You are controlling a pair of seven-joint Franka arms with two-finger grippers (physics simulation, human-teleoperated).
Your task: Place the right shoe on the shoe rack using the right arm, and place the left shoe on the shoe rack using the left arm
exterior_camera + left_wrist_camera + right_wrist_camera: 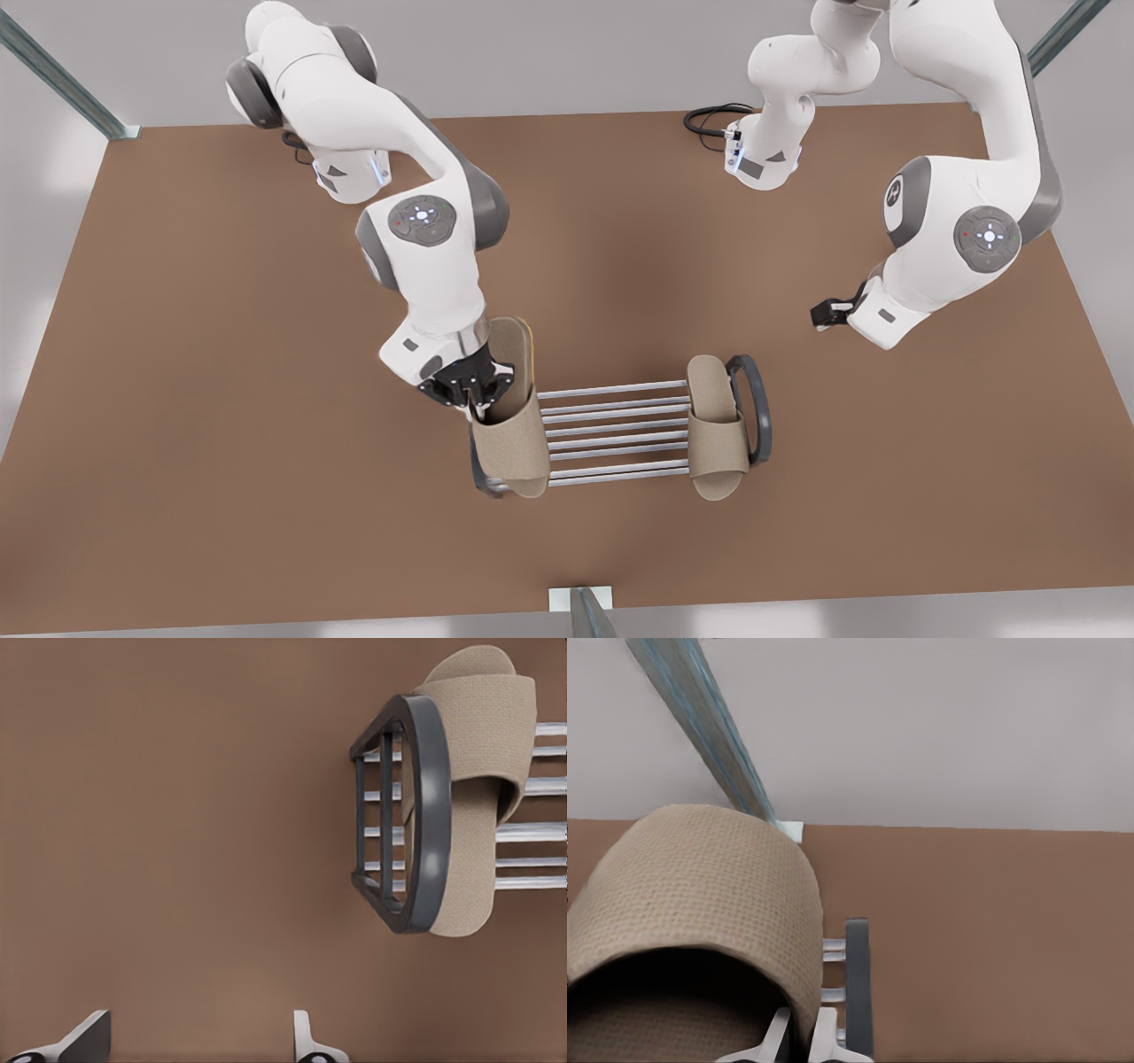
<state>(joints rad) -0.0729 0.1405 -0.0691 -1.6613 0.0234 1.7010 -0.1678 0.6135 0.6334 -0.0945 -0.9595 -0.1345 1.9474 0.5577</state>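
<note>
My right gripper (478, 400) pinches the strap edge of the right shoe (512, 416); in the right wrist view my fingertips (819, 1036) sit almost pressed together on that beige fabric (700, 895). The slipper is over the end of the shoe rack (613, 432) on the front view's left, its heel end raised toward my wrist, and I cannot tell whether its toe end touches the silver bars. The rack's dark end hoop (858, 983) stands just beside my fingers.

My left gripper (828, 312) hangs above bare tabletop on the front view's right, well apart from the rack, its fingers (306, 1038) spread wide and holding nothing. From the left wrist view I see the left shoe (483, 780) lying flat across the bars, just inside the other end hoop (427, 815).

The rack stands on a plain brown table (221, 443), matte and unmarked. At its near edge a small pale bracket (580, 601) holds a metal post. Farther off, my two arm bases sit near the table's far edge, with a black cable (709, 120) looped beside one. Beyond that are pale grey floor and slanted metal frame struts (62, 80) at the corners.
</note>
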